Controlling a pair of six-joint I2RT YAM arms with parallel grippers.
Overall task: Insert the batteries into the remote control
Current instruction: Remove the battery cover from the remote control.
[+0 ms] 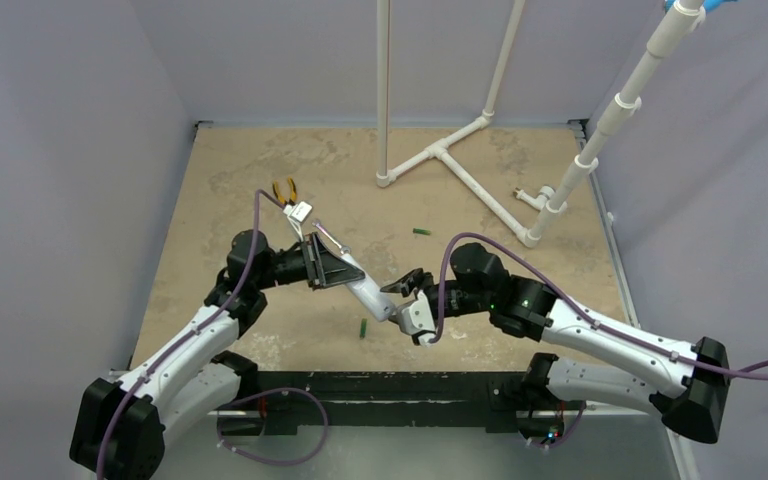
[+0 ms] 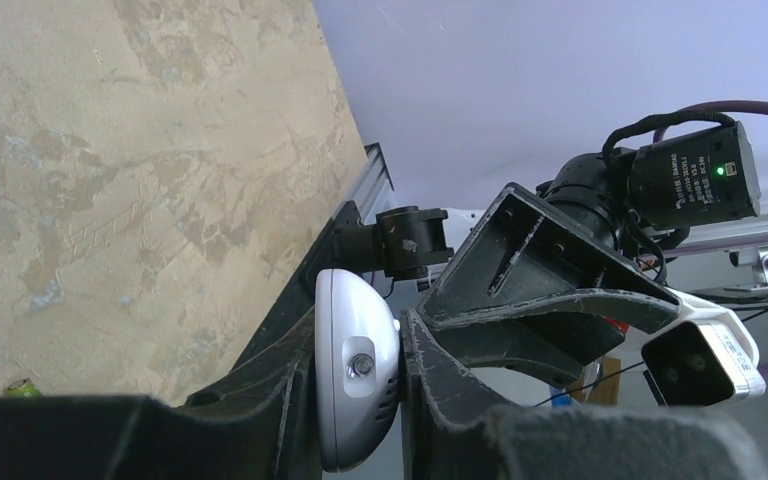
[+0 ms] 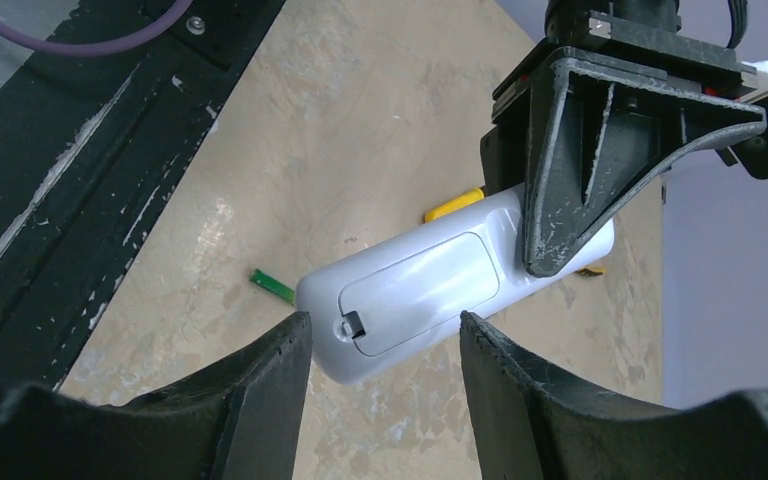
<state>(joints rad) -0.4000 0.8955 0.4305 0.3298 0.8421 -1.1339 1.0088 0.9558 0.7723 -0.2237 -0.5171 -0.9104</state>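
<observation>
Nearest the arm bases, one battery (image 1: 363, 327) lies on the surface (image 1: 260, 330); just beyond it the single remote control (image 1: 372, 295) is held tilted in the air, clamped in the left claw (image 1: 332, 264); the right claw (image 3: 380, 335) stands open astride its free end; a second battery (image 1: 421, 232) lies farther back.
</observation>
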